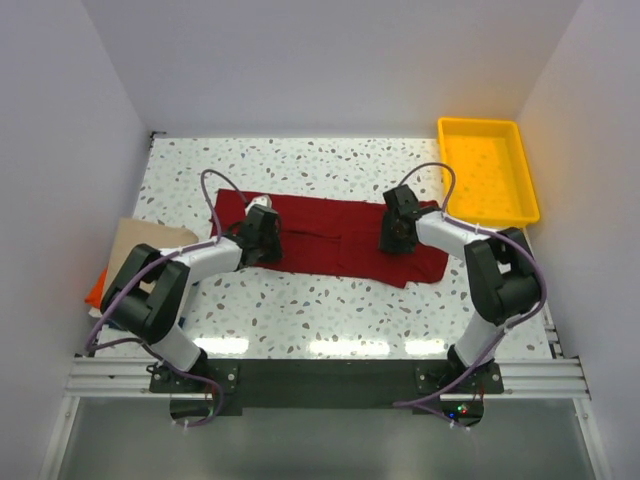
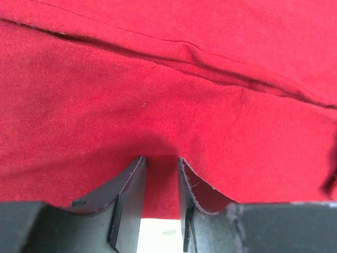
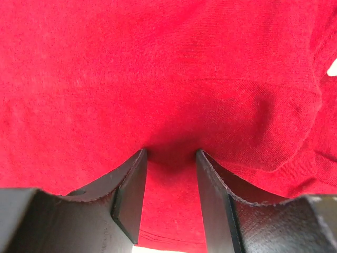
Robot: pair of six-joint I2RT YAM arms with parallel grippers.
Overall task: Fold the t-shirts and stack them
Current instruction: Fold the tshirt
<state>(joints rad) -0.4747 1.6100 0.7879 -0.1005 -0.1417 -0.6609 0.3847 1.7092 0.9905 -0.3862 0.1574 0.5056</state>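
A dark red t-shirt [image 1: 330, 235] lies folded into a long band across the middle of the table. My left gripper [image 1: 264, 240] is on its left end and my right gripper [image 1: 393, 232] is on its right part. In the left wrist view the gripper [image 2: 160, 158] has its jaws a narrow gap apart, tips pressed onto the red cloth [image 2: 168, 95]. In the right wrist view the gripper [image 3: 171, 152] has its jaws parted wider, tips also on the cloth [image 3: 168, 79]. A folded tan shirt [image 1: 150, 240] lies on an orange one [image 1: 96, 291] at the left edge. I cannot make out a blue one.
A yellow plastic tray [image 1: 478, 122] stands at the back right corner. White walls close in the speckled table [image 1: 330, 320] on three sides. The arm bases sit on the rail at the near edge.
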